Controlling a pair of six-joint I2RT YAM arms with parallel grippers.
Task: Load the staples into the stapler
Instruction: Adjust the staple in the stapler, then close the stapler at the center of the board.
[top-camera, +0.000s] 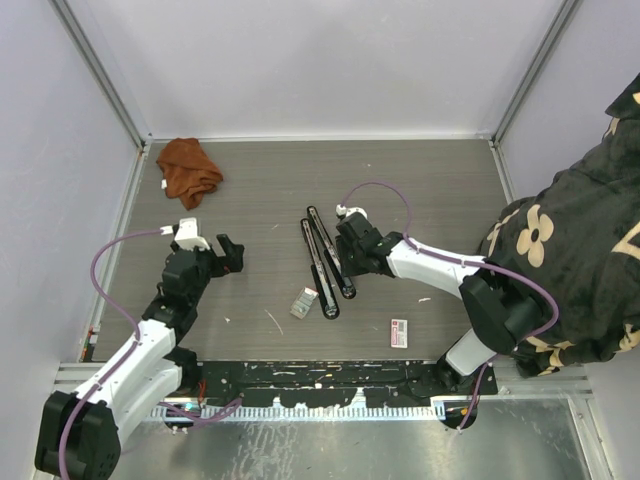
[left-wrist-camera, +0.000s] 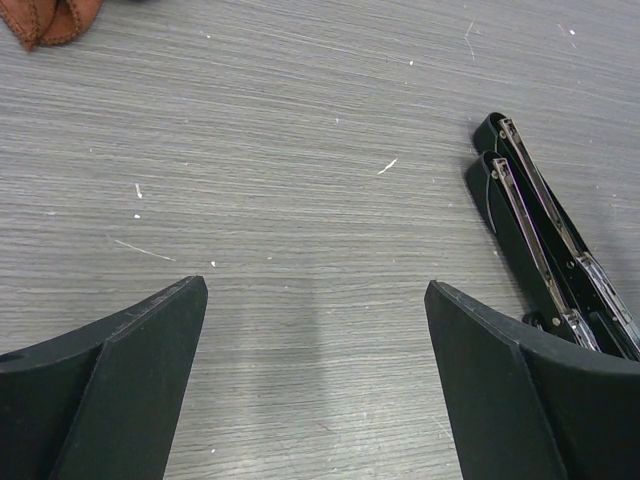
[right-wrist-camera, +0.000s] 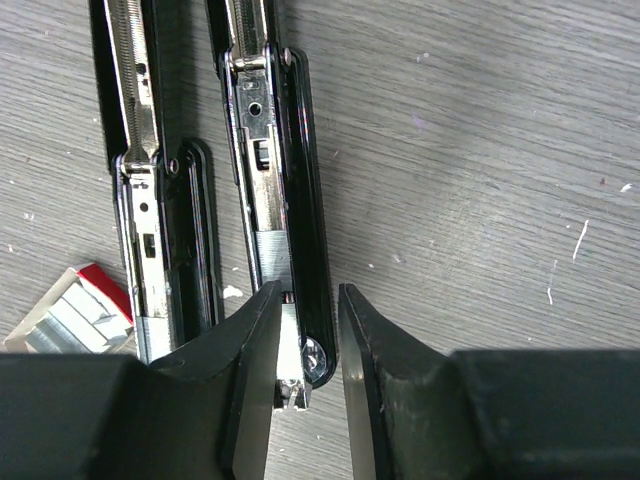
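The silvery-grey staple strips (right-wrist-camera: 65, 322) lay just beside the two long black open staplers (right-wrist-camera: 270, 180). They looked light and brittle, so holding the stack by its long sides seemed safest. The right fingers (right-wrist-camera: 250, 400) were opening over one stapler's end; the left fingers (left-wrist-camera: 130, 400) stood wide apart.

The staples (right-wrist-camera: 70, 318) sit partly hidden behind the right gripper (right-wrist-camera: 307, 292), whose fingers (right-wrist-camera: 250, 380) cover the near end of the stapler (right-wrist-camera: 272, 170); its far end leaves the top edge
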